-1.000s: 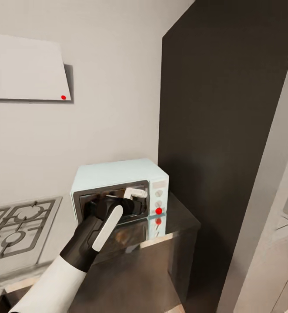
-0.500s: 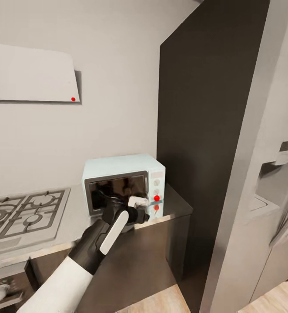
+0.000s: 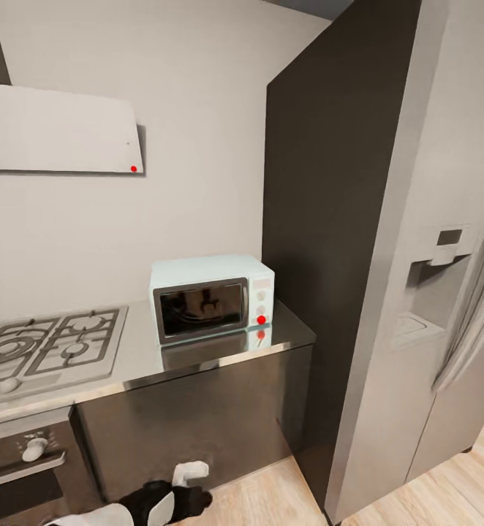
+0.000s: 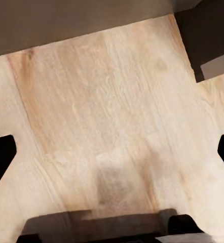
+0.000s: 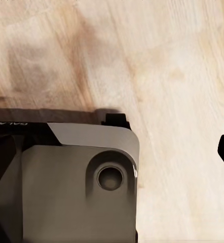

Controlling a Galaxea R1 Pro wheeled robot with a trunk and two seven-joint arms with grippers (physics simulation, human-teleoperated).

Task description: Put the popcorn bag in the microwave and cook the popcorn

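pulled back from the microwave (image 3: 213, 298) since the earlier frames, the left arm now hangs low near the wooden floor (image 3: 264, 504), and the whole head view has backed off and widened, so the camera has moved too.

the door looks closed and the round light on the white panel glows red, so heating seems under way. the good move is to wait, keep both arms clear of the door, and keep the microwave in the head view.

the left tool (image 3: 189, 471) sits below the microwave, by the dark cabinet front (image 3: 191, 424); in the left wrist view its dark tips stand far apart over the floor, so it is spread and empty. i cannot tell the right tool's state.

the microwave is a small mint-blue box on the glossy grey table (image 3: 286, 332), right of the steel hob (image 3: 44, 351) and beside the tall dark panel (image 3: 322, 219). the popcorn bag is presumably behind the dark glass.
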